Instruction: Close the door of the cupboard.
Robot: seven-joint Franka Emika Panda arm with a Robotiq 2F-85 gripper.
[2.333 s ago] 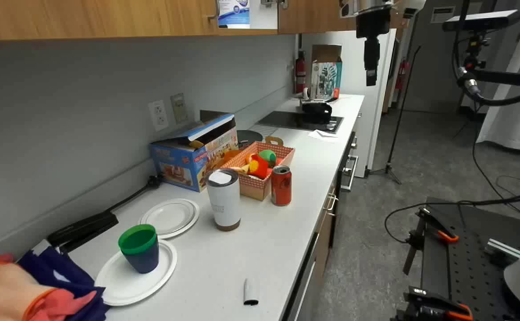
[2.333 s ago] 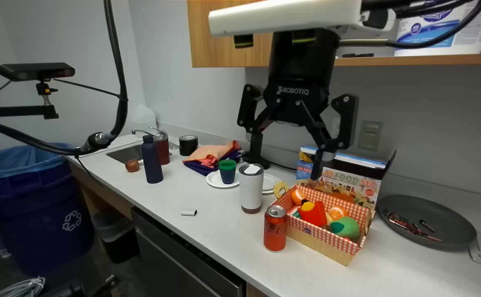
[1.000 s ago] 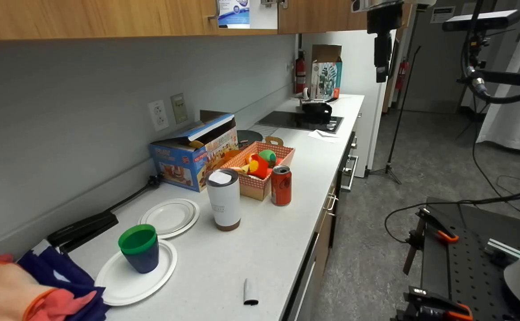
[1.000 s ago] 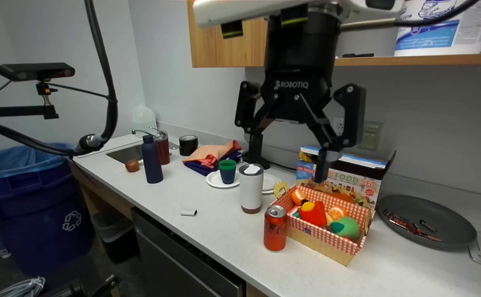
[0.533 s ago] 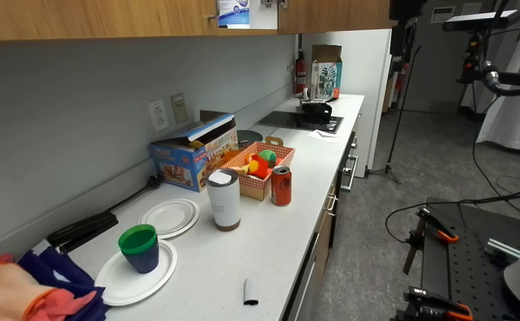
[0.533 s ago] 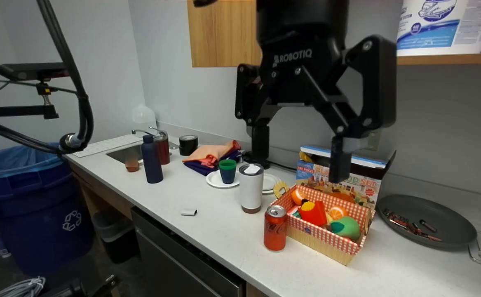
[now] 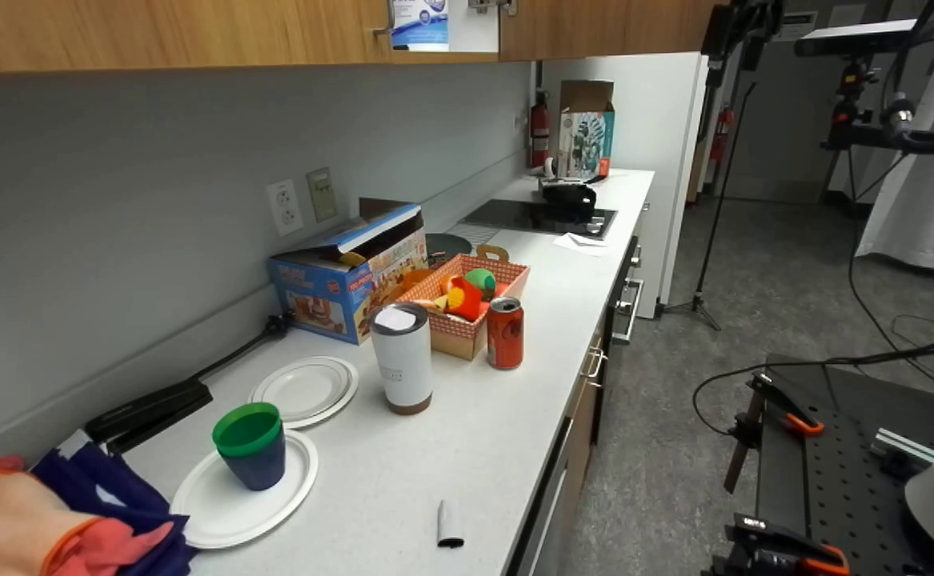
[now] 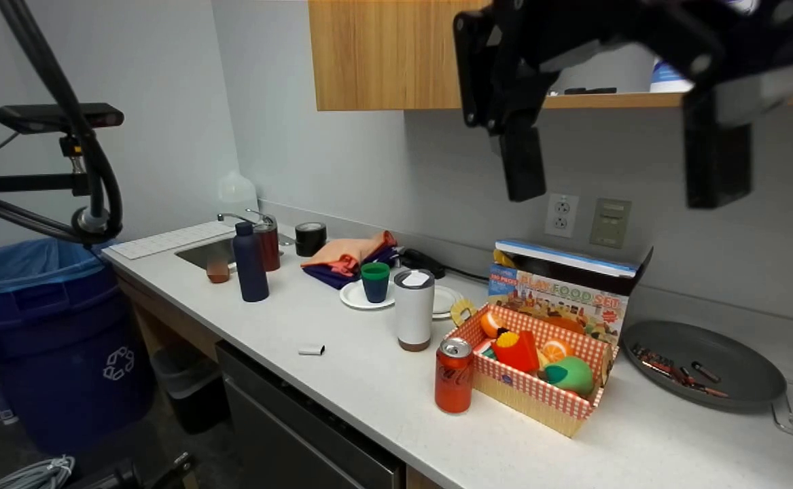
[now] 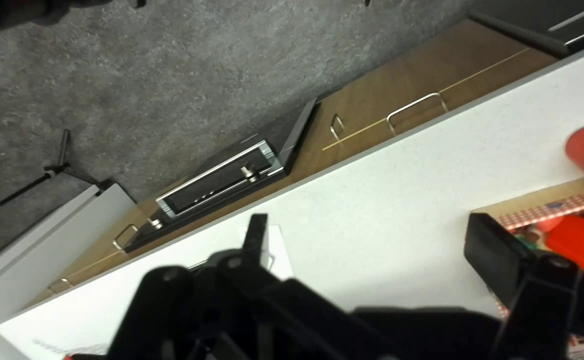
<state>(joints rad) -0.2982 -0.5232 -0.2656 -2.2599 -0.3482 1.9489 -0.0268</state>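
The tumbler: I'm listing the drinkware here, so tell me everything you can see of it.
The tumbler is white and slightly tapered, with a dark lid bearing a white patch and a brown band at its base. Small marks on its side are too faint to read. It stands upright on the worktop, apart from the plates, basket and can. Its material cannot be told.

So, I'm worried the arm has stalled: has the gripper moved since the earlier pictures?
Yes: in an exterior view, the gripper has moved up and to the picture's right, from left of the tan wall plate to mostly above it.
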